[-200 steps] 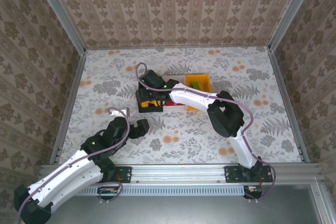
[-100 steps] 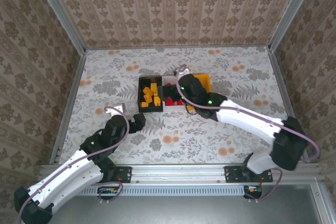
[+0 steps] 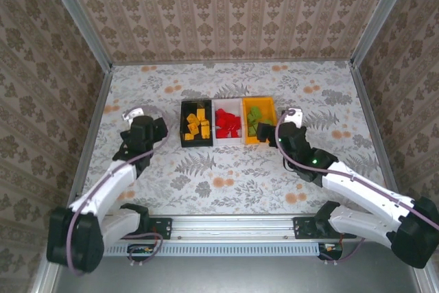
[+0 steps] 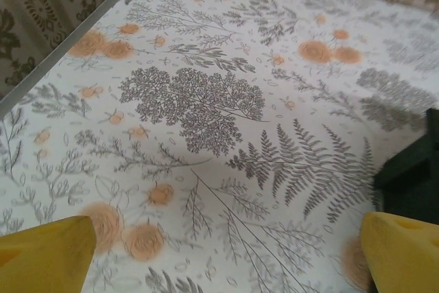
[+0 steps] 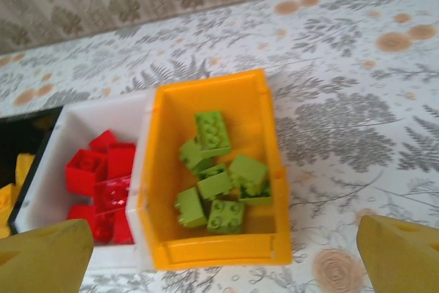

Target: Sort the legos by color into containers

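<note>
Three containers stand side by side at mid-table. The black bin (image 3: 184, 123) holds orange legos (image 3: 197, 123), the white bin (image 3: 228, 103) holds red legos (image 3: 228, 123), and the orange-yellow bin (image 3: 272, 111) holds light green legos (image 3: 256, 114). My right gripper (image 3: 269, 130) is open and empty, just right of and in front of the orange-yellow bin (image 5: 212, 252). Its wrist view looks down on the green legos (image 5: 219, 176) and the red legos (image 5: 103, 176). My left gripper (image 3: 152, 127) is open and empty over bare table, left of the black bin (image 4: 411, 183).
The table (image 3: 226, 169) has a floral pattern and is ringed by papered walls. A metal rail (image 4: 62, 46) runs along its left edge, close to my left arm. The arm bases sit on the rail at the near edge (image 3: 233, 224).
My right gripper has drawn back from above the black bin to the right side of the orange-yellow bin. My left arm has swung from the front middle out to the left and farther back.
</note>
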